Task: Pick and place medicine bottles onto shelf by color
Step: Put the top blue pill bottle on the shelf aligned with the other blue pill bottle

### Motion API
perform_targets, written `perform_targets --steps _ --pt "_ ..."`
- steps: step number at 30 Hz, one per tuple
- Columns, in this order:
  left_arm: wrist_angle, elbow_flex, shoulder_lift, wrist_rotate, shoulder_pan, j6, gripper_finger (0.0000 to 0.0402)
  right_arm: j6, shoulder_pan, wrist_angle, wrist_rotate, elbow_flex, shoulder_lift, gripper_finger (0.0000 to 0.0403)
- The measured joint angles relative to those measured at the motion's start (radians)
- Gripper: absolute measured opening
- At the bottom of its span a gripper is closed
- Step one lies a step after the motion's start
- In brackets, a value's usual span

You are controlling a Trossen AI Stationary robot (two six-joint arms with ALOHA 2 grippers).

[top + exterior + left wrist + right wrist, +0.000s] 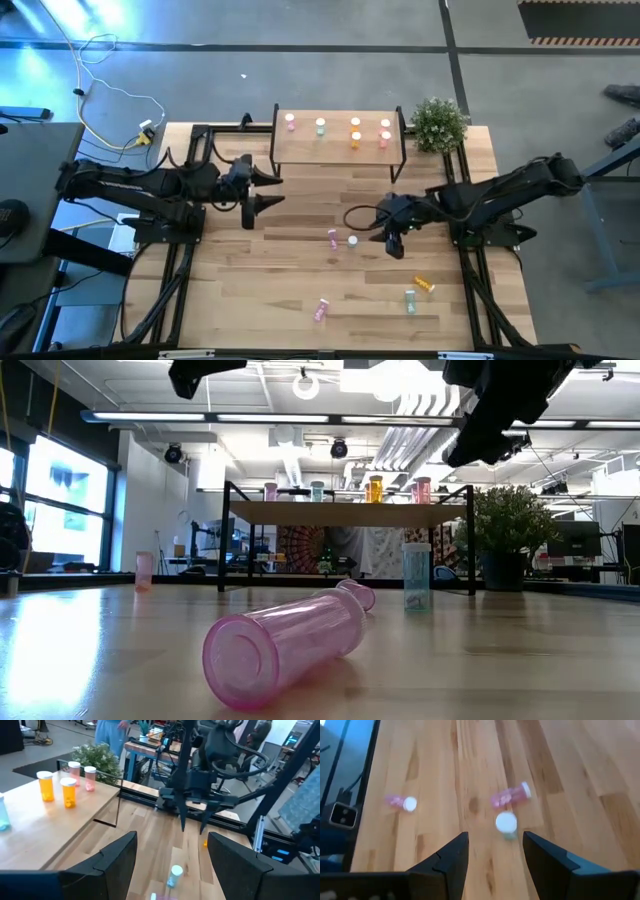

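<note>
The shelf [338, 150] stands at the table's far edge with pink, pale green, orange and salmon bottles upright on it. On the table a pink bottle [332, 238] lies on its side beside an upright pale green bottle [506, 824] with a white cap. My right gripper [495, 847] hangs open above and just right of that green bottle, slanting down, touching nothing. My left gripper [272, 191] is open in the air left of the shelf's near edge, pointing toward the table's right. More bottles lie nearer the front: orange [424, 286], green [410, 300], pink [320, 310].
A small potted plant [438, 122] stands right of the shelf. The arms' black frames run along both table sides. In the low view a pink bottle [290, 645] lies close to the near edge. Bare wood lies between the shelf and the loose bottles.
</note>
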Motion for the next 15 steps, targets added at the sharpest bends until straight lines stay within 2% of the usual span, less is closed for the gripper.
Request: perform_targets --steps 10,15 --pt "-0.001 0.0 0.002 -0.068 -0.052 -0.013 0.0234 0.01 0.0 0.379 0.08 -0.202 0.005 0.0178" --pt "-0.001 0.0 0.002 -0.07 -0.056 -0.027 0.0234 0.005 0.0 0.483 0.086 -0.239 0.063 0.0178"
